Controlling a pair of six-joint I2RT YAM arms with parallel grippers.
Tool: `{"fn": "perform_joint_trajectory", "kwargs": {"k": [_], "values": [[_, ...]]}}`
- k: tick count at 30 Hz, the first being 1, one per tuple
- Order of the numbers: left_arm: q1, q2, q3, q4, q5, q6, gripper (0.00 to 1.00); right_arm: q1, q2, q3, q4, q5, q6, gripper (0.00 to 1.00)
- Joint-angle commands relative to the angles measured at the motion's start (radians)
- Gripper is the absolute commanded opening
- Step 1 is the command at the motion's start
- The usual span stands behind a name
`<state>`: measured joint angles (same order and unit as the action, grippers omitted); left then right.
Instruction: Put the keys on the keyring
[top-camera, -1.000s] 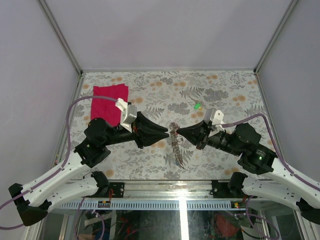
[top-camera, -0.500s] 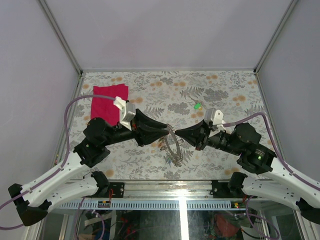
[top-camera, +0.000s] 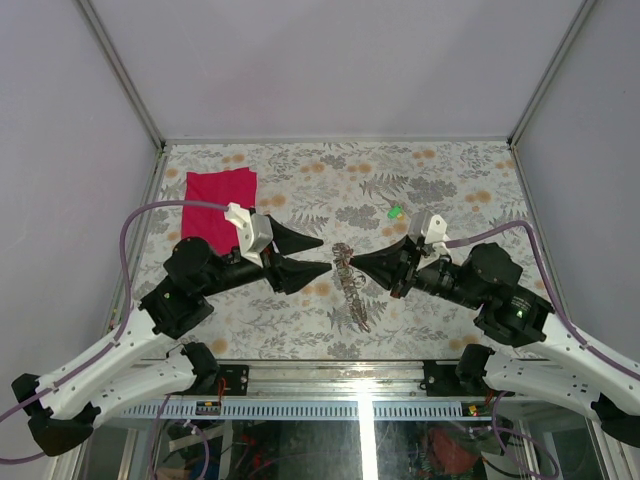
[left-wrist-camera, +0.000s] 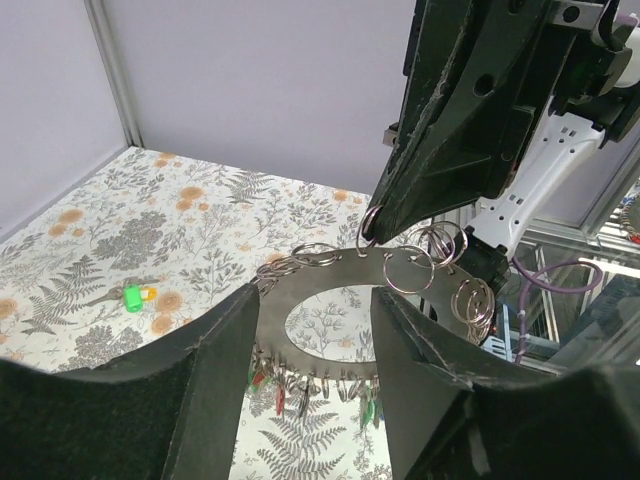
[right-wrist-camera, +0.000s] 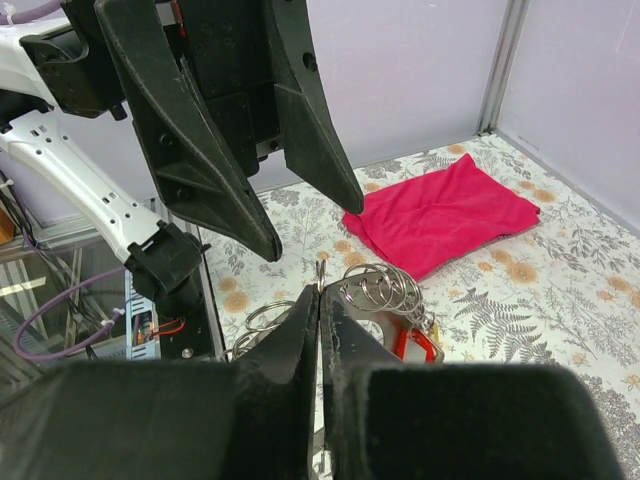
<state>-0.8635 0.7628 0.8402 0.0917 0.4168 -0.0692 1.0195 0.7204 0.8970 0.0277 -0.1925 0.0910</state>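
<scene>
The keyring (top-camera: 350, 285) is a flat grey ring hanging edge-on above the middle of the table. My right gripper (top-camera: 353, 264) is shut on one of the small split rings at its top rim (right-wrist-camera: 320, 272). In the left wrist view the keyring (left-wrist-camera: 345, 272) shows its open centre, with several keys (left-wrist-camera: 300, 390) with red and green heads dangling from its lower rim. My left gripper (top-camera: 326, 256) is open, its fingertips just short of the ring without touching it. A loose green and yellow key (top-camera: 396, 211) lies on the table behind.
A folded red cloth (top-camera: 218, 205) lies at the back left of the flower-patterned table (top-camera: 450, 180). Grey walls close in the back and both sides. The metal rail (top-camera: 330, 372) runs along the near edge.
My left gripper has opened and let go of the keyring. The ring, tilted flatter half a second ago, now hangs edge-on from the right gripper, which stayed shut.
</scene>
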Motion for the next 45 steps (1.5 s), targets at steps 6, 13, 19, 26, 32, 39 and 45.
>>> {"fn": "perform_joint_trajectory", "kwargs": {"k": [6, 13, 19, 26, 32, 39, 45], "values": [[-0.002, -0.044, -0.026, 0.096, 0.055, 0.042, 0.52, 0.005, 0.011, 0.075, 0.075, 0.029, 0.013, 0.0], [-0.006, -0.099, -0.078, 0.126, 0.083, 0.176, 0.66, 0.005, 0.018, 0.097, 0.052, 0.12, 0.042, 0.0], [-0.035, -0.13, -0.091, 0.115, 0.052, 0.295, 0.66, 0.005, 0.039, 0.124, 0.036, 0.14, 0.061, 0.0], [-0.159, -0.118, -0.104, 0.097, -0.069, 0.422, 0.64, 0.006, 0.055, 0.135, 0.029, 0.136, 0.073, 0.0], [-0.255, -0.081, -0.098, 0.068, -0.219, 0.54, 0.57, 0.005, 0.062, 0.143, 0.026, 0.121, 0.075, 0.0], [-0.278, -0.046, -0.084, 0.079, -0.281, 0.612, 0.45, 0.005, 0.075, 0.154, 0.017, 0.098, 0.076, 0.0], [-0.284, -0.024, -0.075, 0.102, -0.284, 0.661, 0.41, 0.005, 0.09, 0.158, 0.016, 0.088, 0.08, 0.0]]}}
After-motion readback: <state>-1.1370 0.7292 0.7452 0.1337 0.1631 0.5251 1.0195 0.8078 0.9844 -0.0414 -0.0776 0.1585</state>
